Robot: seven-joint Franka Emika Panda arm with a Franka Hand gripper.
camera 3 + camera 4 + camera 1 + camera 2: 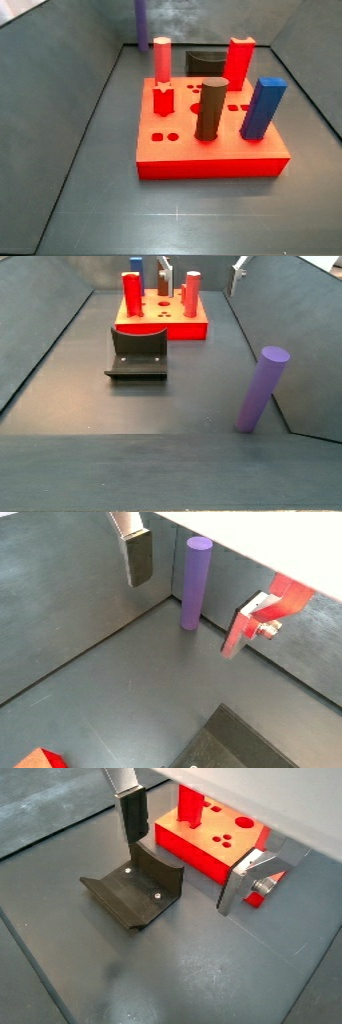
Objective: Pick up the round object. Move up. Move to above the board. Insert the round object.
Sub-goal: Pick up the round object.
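Peg (262, 388), purple, stands upright on the grey surface (120, 416) in a side view, leaning close to the wall, free of the gripper. Beyond it sits the fixture (138, 353), then the red board (160, 326) with pegs in its holes. Gripper (194, 582) hangs above in a wrist view, fingers (139, 559) spread wide, holding nothing.

No text, label, brand mark, number or sign is showing legibly in any of the views. The board (214, 150), the round object (262, 388) and the fixture (139, 352) are all presenting plain, unmarked faces. The gripper (201, 597), hanging above the floor near the round object, is carrying no readable marking either.
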